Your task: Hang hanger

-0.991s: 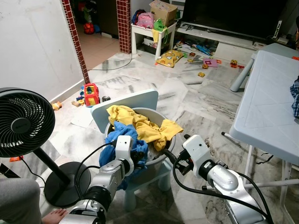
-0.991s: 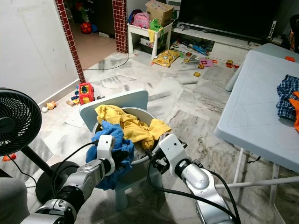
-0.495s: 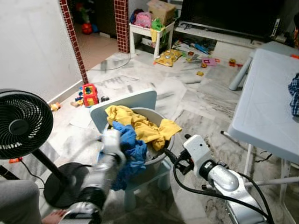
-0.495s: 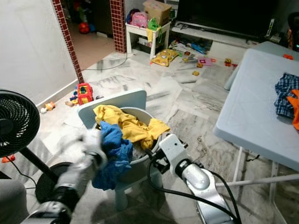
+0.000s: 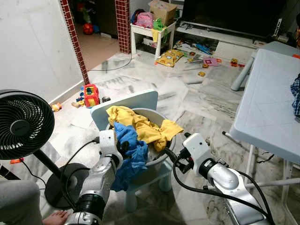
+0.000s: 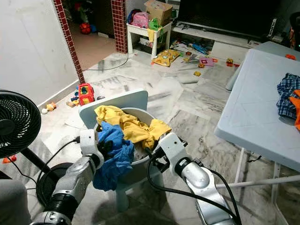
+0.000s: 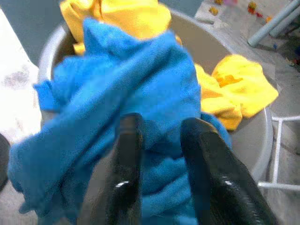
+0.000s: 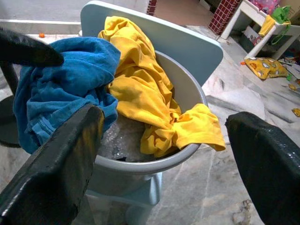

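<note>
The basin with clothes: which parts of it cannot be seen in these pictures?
- Basin bottom: partly covered by the yellow cloth and blue cloth, every view.
- Whether the left end effector pinches the blue cloth: left wrist view blurred.
- Chair seat: hidden under the basin, eye views.
- Checked cloth on the table: cut by the edge.

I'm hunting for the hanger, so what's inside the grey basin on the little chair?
Inside the grey basin lie a yellow garment and a blue garment draped over its rim, where the left gripper is. No hanger is visible; the clothes cover whatever lies beneath.
</note>
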`<state>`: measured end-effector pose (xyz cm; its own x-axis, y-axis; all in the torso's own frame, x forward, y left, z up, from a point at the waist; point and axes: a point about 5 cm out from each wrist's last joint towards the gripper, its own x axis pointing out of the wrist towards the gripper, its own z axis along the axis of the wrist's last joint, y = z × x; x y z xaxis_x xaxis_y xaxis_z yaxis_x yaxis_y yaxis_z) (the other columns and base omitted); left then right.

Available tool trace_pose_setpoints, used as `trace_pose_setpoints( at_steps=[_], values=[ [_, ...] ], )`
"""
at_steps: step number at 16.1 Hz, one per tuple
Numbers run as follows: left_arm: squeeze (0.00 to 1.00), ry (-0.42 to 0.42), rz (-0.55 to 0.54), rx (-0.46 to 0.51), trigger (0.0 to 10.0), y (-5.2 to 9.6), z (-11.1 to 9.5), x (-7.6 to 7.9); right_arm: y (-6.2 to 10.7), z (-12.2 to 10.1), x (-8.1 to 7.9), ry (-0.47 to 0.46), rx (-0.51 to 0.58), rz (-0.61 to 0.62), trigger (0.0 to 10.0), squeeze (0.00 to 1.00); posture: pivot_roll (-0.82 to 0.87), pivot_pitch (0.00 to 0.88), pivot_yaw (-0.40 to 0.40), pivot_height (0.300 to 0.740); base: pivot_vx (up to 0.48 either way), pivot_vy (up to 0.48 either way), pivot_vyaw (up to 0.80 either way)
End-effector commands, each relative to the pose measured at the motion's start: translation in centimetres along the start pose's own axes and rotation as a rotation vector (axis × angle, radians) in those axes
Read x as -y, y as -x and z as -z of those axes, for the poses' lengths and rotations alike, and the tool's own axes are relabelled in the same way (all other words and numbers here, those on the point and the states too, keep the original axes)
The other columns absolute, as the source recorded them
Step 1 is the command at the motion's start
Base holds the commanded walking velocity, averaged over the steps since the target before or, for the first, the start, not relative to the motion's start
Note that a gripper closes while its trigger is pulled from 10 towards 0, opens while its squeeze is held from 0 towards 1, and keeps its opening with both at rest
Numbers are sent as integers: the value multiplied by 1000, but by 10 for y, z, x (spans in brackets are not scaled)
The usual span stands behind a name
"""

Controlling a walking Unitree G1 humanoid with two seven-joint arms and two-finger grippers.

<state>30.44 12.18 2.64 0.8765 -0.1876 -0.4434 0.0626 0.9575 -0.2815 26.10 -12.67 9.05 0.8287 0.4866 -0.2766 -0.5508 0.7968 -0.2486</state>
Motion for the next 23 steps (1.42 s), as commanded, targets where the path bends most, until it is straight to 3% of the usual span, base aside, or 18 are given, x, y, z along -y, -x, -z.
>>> trace_pose_setpoints(
  at_steps=[1, 8, 15, 16, 17, 18, 23],
  values=[
    [1000, -17, 19, -41, 10000, -1, 7, 5, 1, -2, 3, 5, 1, 9, 10000, 0, -227, 0, 7, 740, 0, 0, 0],
    [1000, -15, 59, -87, 10000, 0, 15, 23, 24, 4, 0, -5, -38, 24, 10000, 0, -266, 64, 15, 740, 0, 0, 0],
    [1000, 0, 31, -113, 10000, -5, 13, 19, 40, 11, -8, -25, -92, 2, 10000, 0, -283, 113, 4, 740, 0, 0, 0],
    [1000, 14, 32, -122, 824, -6, 13, 17, 42, 11, -9, -24, -97, -1, 10000, 0, -288, 118, 2, 740, 0, 0, 0],
    [678, 21, 47, -127, 0, -8, 13, 16, 42, 10, -8, -24, -99, -1, 10000, 0, -288, 118, 2, 740, 0, 0, 0],
    [0, 16, 58, -135, 0, -8, 13, 16, 42, 10, -8, -24, -99, -1, 10000, 0, -290, 122, 3, 740, 0, 0, 0],
    [0, 13, 53, -149, 0, -12, 9, 9, 42, 9, -10, -29, -107, -5, 10000, 0, -293, 121, 10, 740, 0, 0, 0]
  ],
)
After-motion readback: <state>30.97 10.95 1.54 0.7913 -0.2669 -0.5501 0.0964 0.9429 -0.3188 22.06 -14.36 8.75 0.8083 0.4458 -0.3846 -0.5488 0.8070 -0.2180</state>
